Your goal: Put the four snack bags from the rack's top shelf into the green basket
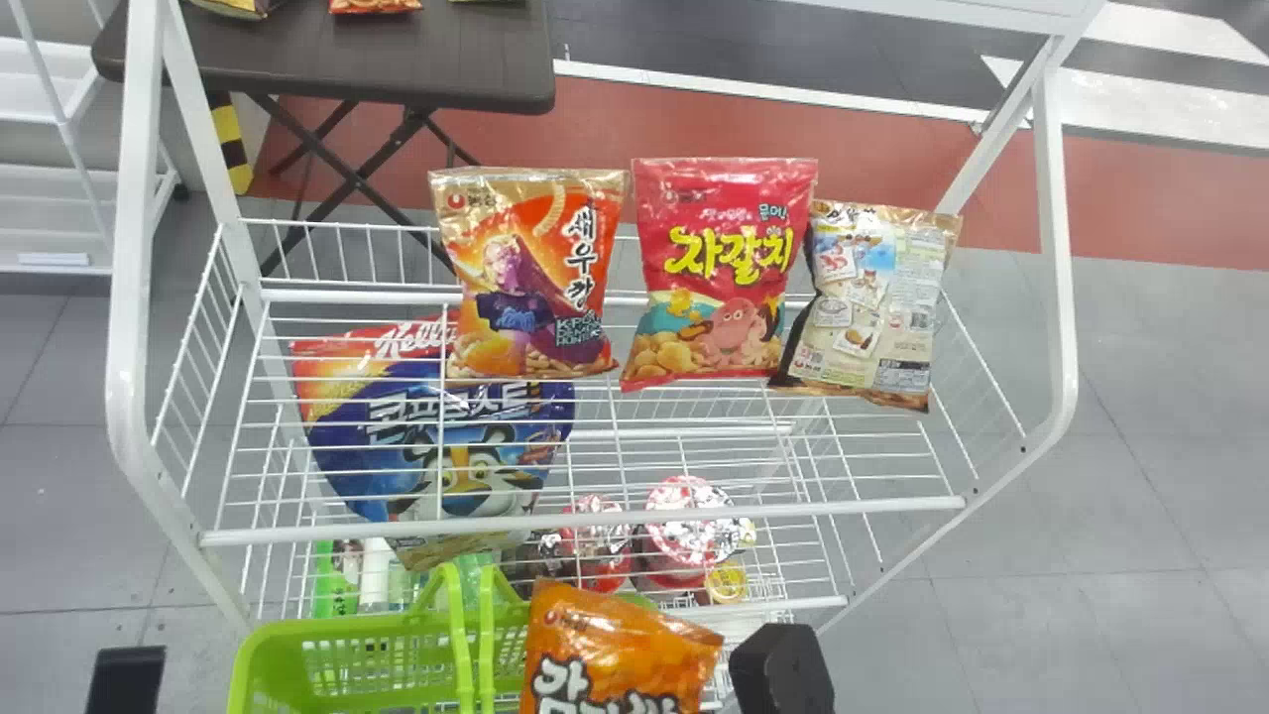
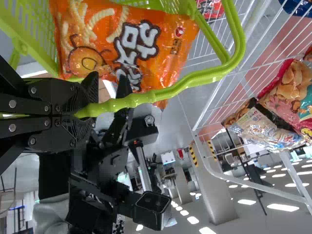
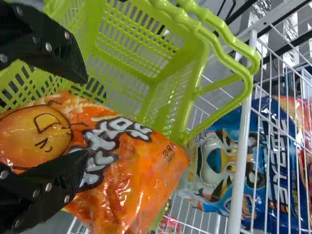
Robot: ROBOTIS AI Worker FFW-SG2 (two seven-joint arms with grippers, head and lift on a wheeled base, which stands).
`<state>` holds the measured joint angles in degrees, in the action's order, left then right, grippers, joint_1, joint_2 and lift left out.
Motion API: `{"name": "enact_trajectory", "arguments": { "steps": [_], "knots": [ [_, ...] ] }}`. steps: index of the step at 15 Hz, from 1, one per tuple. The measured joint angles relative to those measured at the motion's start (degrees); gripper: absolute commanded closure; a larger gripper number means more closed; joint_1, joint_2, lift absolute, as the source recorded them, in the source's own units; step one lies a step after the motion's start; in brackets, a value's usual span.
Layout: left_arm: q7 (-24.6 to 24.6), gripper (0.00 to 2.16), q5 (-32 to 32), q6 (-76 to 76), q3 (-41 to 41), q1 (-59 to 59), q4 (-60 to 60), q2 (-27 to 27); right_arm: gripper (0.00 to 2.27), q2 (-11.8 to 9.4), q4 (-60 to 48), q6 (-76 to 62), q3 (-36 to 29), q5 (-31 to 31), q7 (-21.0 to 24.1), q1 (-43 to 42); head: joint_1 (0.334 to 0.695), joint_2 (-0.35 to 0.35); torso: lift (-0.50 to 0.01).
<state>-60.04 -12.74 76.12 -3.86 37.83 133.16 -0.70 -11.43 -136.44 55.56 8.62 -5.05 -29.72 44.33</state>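
While the left tool (image 2: 87,111) grips the handle (image 2: 165,93) of the green basket (image 1: 347,635), the right tool (image 3: 87,117), fingers apart, is at the orange snack bag (image 1: 615,645) by the basket's mouth. Seemingly mid-release, it should next let that bag settle inside; three bags (image 1: 724,268) remain for the top shelf (image 1: 595,521) pickups.

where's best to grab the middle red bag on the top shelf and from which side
Probably the flat top seal, from above: the red bag stands with that edge up and free, while an orange bag and a pale bag flank it.
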Motion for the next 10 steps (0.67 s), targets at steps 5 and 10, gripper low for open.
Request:
{"name": "enact_trajectory", "arguments": {
  "steps": [5,10],
  "knots": [
    [0.7,2.14,0.3,0.0,1.2,0.1,0.8,0.0,0.05,0.9,8.5,-3.2,1.2,1.4,1.1,-5.2,0.695,-0.237,0.000],
    [1.9,2.14,1.7,0.1,3.5,0.1,1.0,-0.1,0.06,1.3,14.1,-4.6,6.4,5.1,0.9,-8.7,0.695,-0.095,0.000]
  ]
}}
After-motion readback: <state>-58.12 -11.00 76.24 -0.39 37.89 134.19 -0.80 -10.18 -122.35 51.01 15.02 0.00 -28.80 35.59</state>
